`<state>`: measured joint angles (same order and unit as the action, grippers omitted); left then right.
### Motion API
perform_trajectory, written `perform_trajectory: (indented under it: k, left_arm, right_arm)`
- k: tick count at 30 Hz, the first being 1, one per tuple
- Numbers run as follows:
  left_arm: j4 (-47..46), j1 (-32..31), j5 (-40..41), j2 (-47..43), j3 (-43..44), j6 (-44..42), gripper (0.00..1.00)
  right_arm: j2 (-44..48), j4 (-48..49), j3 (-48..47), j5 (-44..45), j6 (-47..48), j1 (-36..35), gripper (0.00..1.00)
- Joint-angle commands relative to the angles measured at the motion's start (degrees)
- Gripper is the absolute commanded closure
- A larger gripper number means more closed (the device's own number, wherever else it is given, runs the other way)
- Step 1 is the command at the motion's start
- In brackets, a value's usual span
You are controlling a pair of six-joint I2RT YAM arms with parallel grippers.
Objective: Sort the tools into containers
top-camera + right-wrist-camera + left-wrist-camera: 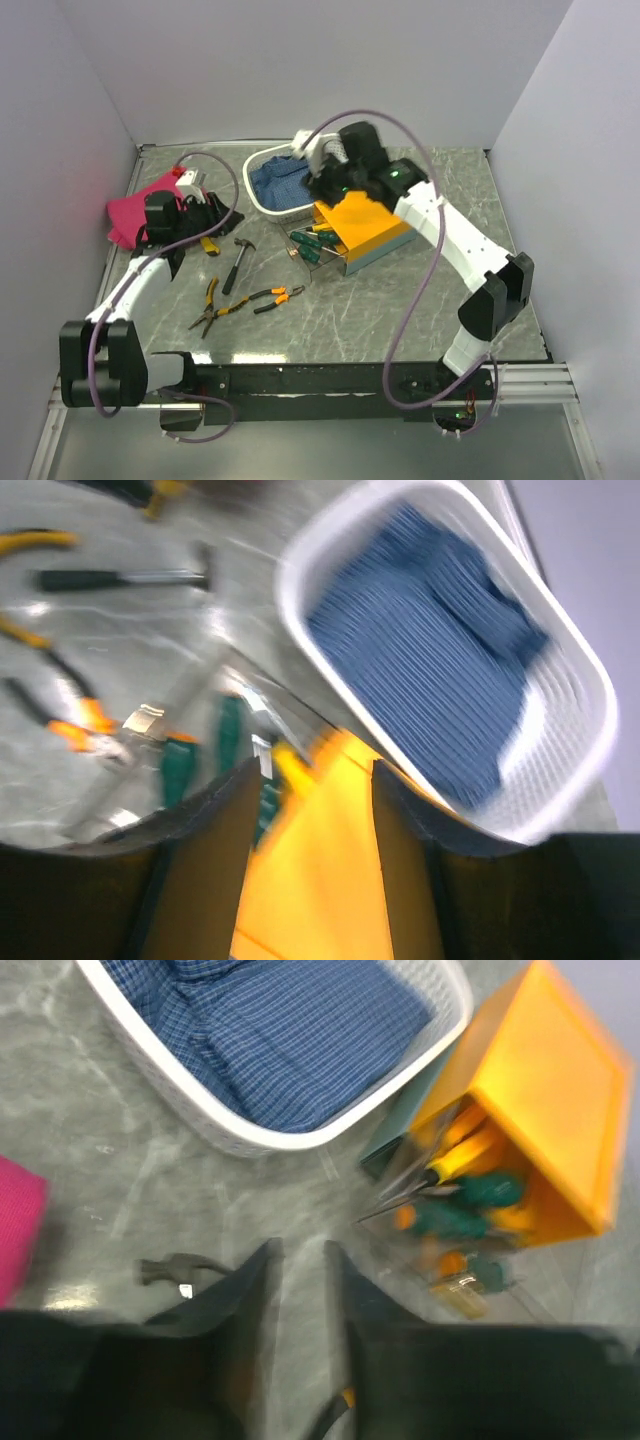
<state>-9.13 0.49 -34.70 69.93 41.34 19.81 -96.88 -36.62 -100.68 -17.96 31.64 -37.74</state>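
1. the box (365, 222) sat right of centre on the worktop (450, 290), just beside the basket (262, 195). its drawer (318, 250) stood pulled out leftward with screwdrivers (312, 240) inside.
2. the hammer (237, 265), yellow pliers (210, 298) and orange pliers (268, 298) lay loose, left of the drawer.
3. the left claw (300, 1250) hung well above the table, near a yellow tool (208, 246), near the hammer's head. its fingers stood narrowly apart with a yellow sliver low between them, so we could not tell if it pinched anything.
4. the right claw (315, 775) was spread and empty, above the box's lid near the basket, well apart from the loose tools.
5. we judged the hammer stiff and head-heavy, best taken on the shaft close to the head.
6. we judged the pliers slim and hinged, best pinched across both handles near the pivot so they would not swing open.
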Motion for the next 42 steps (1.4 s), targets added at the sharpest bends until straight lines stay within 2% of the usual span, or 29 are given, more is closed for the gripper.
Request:
perform_trajectory:
  k: [1, 2, 3, 5, 6, 8, 11, 15, 19, 33, 40, 42]
  left_arm:
    - [5.5, -1.6, -3.0, 3.5, 5.0, -10.9, 0.87]
    - [5.5, -2.1, -3.4, 4.0, 5.5, -11.7, 0.96]
    - [5.3, -2.6, -4.0, 4.5, 5.8, -13.2, 0.99]
    - [5.7, -4.9, -5.2, 6.7, 6.7, -14.7, 0.99]
    - [5.9, -5.7, -5.6, 7.3, 7.1, -15.5, 0.99]
    - [7.4, -8.0, -7.2, 8.7, 8.0, -16.8, 0.99]
    - [11.4, -11.7, -8.7, 10.3, 9.5, -24.2, 0.99]
    - [11.1, -14.4, -9.3, 11.2, 9.8, -25.2, 0.99]
    - [10.5, -16.1, -9.6, 13.0, 10.4, -27.0, 0.99]
    - [4.8, -22.9, -12.9, 17.7, 11.2, -26.1, 0.99]
    - [-4.0, -25.7, -10.7, 21.1, 12.4, -18.1, 0.99]
    - [-7.6, -26.4, -7.9, 23.3, 13.7, -16.9, 0.96]
  right_arm:
    - [-0.4, 2.0, 1.7, -2.6, -6.8, 10.1, 0.58]
    - [-0.7, 2.9, 2.2, -2.9, -7.5, 11.4, 0.64]
    - [-0.9, 3.4, 2.9, -3.1, -8.8, 13.2, 0.77]
    - [-1.6, 4.2, 3.6, -3.1, -9.8, 14.5, 0.95]
    - [-1.7, 4.4, 4.3, -2.8, -10.2, 15.1, 1.0]
    - [-1.7, 5.0, 5.6, -1.0, -10.2, 15.2, 1.0]
    - [-3.4, 3.8, 7.1, -0.5, -7.7, 16.4, 1.0]
    - [-7.0, 2.2, 4.6, -0.4, -8.6, 18.8, 1.0]
    - [-7.1, -0.1, 7.3, -1.5, -4.7, 18.5, 1.0]
    - [-4.5, -4.1, 22.6, -5.9, 0.4, 18.0, 1.0]
    - [-5.3, -3.9, 23.3, -5.9, 0.8, 17.6, 1.0]
    - [-5.9, -3.7, 23.3, -6.2, 0.5, 17.6, 1.0]
